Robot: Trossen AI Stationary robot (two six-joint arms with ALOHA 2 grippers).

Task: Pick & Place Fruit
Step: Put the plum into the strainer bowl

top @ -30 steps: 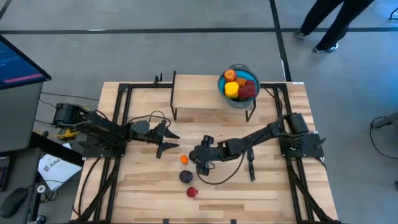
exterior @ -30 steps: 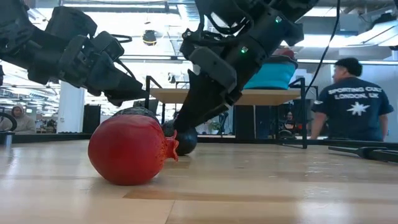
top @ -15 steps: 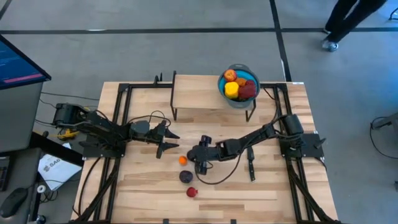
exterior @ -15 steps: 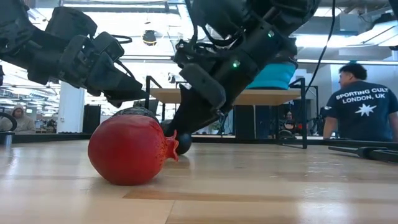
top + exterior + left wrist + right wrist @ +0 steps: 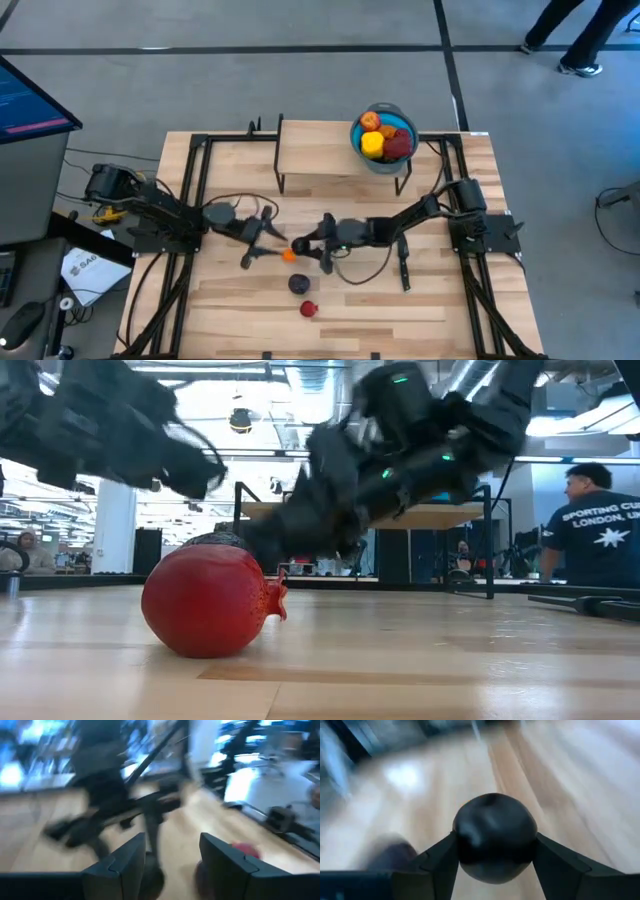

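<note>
Fruit looks light, hard and smooth: 1 dark round fruit (image 5: pixel 494 827) sits pinched across its widest part by the right gripper (image 5: pixel 495 842), near the middle of the table (image 5: pixel 440 300). I'd guess it could squirt free. Beside the orange fruit (image 5: pixel 289 254), the left gripper (image 5: pixel 255 245) hangs with jaws apart, empty.

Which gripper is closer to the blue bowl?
Right. The right gripper, jaws around a dark fruit, is at mid-table, forward and left of the blue bowl. The left gripper is farther left, beyond the orange fruit.
</note>
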